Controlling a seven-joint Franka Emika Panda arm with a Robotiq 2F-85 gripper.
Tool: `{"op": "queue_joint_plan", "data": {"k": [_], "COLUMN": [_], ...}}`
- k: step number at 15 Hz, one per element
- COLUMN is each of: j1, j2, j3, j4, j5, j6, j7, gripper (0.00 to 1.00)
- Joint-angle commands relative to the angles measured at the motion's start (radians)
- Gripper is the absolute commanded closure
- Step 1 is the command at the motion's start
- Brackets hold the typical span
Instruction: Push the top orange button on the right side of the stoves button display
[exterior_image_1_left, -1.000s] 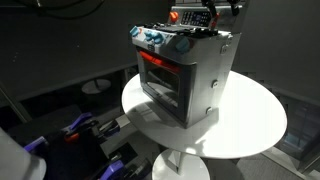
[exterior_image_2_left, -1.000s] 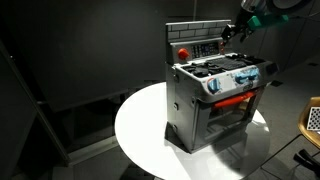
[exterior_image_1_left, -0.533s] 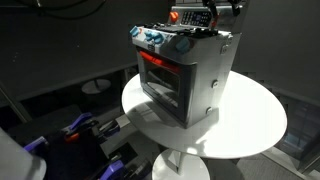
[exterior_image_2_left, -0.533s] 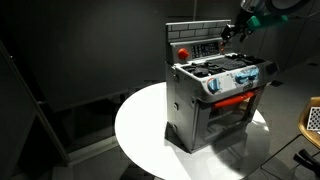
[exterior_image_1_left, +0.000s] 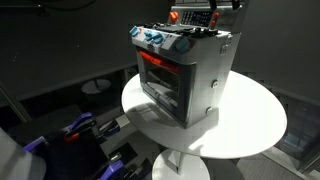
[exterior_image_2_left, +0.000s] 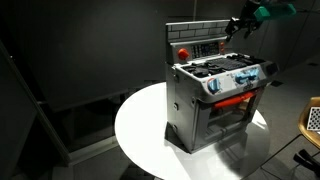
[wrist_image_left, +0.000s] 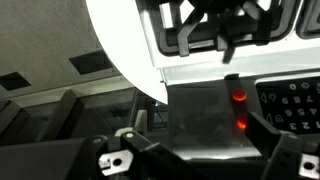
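Observation:
The silver-grey toy stove (exterior_image_1_left: 185, 75) stands on a round white table (exterior_image_1_left: 250, 125) and shows in both exterior views (exterior_image_2_left: 215, 100). Its dark button display (exterior_image_2_left: 195, 46) rises at the back, with a red patch at one end. My gripper (exterior_image_2_left: 236, 26) hovers just off the display's other end, near its top, apart from it (exterior_image_1_left: 213, 10). In the wrist view the display (wrist_image_left: 200, 115) faces me with two glowing orange buttons, one (wrist_image_left: 236, 97) above the other (wrist_image_left: 241, 124). The gripper (wrist_image_left: 197, 140) looks open and empty.
The table edge (exterior_image_2_left: 140, 125) curves round the stove. Blue-and-red knobs (exterior_image_2_left: 240, 78) line the stove front. Dark equipment with blue parts (exterior_image_1_left: 75, 125) lies below the table. A pale box (exterior_image_2_left: 312, 118) sits at the frame's edge.
The gripper has lifted a little up and away from the display's end. The stove has not moved.

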Motion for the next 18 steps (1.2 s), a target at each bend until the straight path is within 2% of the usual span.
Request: {"op": "queue_joint_plan", "data": {"k": [1,4,11,14,18], "j1": [-0.007,-0.008,-0.018,-0.022,-0.024], "j2": [-0.112,-0.19,-0.354,-0.401,-0.396], "j3": [0.007,0.005,-0.003,-0.003,0.004], "j4": [-0.048,-0.06,-0.062,-0.064,-0.057], "j5": [0.115,0.201,0.237,0.225,0.217], "j6": [-0.123,-0.283,-0.644,-0.731,-0.73], "j7": [-0.137,-0.244,-0.339,-0.356,-0.348], "gripper": [0.0,0.0,0.0,0.0,0.0]}}
